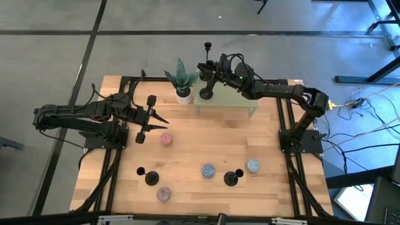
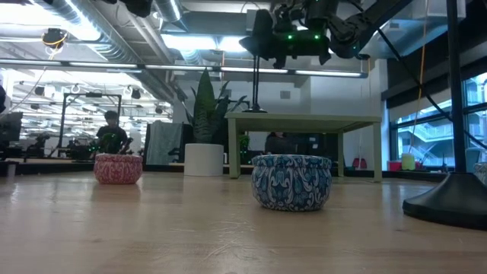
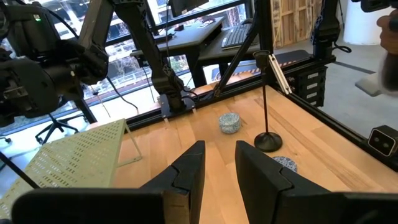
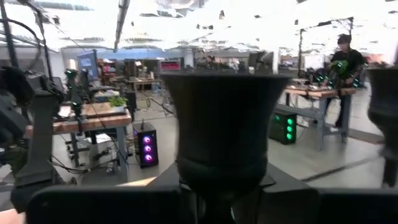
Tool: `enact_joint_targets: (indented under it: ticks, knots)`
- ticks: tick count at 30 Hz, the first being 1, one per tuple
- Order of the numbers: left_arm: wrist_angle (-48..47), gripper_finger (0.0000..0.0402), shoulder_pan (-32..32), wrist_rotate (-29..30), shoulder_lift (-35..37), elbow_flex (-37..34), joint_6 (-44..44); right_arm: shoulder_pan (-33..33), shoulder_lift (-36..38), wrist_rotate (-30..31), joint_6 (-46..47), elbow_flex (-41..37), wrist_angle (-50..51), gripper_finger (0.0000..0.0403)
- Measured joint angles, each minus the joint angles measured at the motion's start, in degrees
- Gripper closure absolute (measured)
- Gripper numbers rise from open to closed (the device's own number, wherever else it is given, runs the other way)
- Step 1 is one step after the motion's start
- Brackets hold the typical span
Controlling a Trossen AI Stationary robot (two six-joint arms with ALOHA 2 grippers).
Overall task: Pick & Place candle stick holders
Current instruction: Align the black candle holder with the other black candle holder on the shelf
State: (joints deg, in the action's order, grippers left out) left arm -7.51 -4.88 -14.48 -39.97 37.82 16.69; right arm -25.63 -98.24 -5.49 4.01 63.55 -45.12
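On the small green perforated stand at the far side of the bench, the right gripper is setting down a candle stick holder. Its round base sits on the stand's left end, next to the potted plant. The stem runs up into the gripper; the right wrist view is filled by the cup top. Right jaws: clamped on that holder near the cup, probably just starting to loosen, can't tell more.

To do this step well: let the base sit flat first, then open the jaws fully and lift straight up so the thin stem isn't dragged or tipped. Keep clear of the plant leaves.

Left gripper hovers over the bench's left middle, jaws a little apart and empty, near a pink tin. Two more holders stand on the near bench, one left and one right, with blue tins between and beside them. A fourth holder seems to stand on the stand, behind the held one. Low view shows a person far back in the room.

Likely next: the left arm takes the near-left holder by the stem.
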Motion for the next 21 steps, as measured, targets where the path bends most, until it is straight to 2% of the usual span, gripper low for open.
enact_joint_targets:
  ticks: [7,10,21]
  knots:
    - [0.0,0.0318,0.0,0.0,0.0,0.0,0.0,0.0,0.0,-0.9,0.0,0.0,0.0,0.0349]
    - [0.0,0.0318,0.0,0.0,0.0,0.0,0.0,0.0,0.0,-3.0,-0.1,0.0,0.0,0.0341]
    - [-0.1,0.0318,0.0,0.0,0.0,0.0,0.0,0.0,0.0,-3.9,-0.2,0.0,0.2,0.0235]
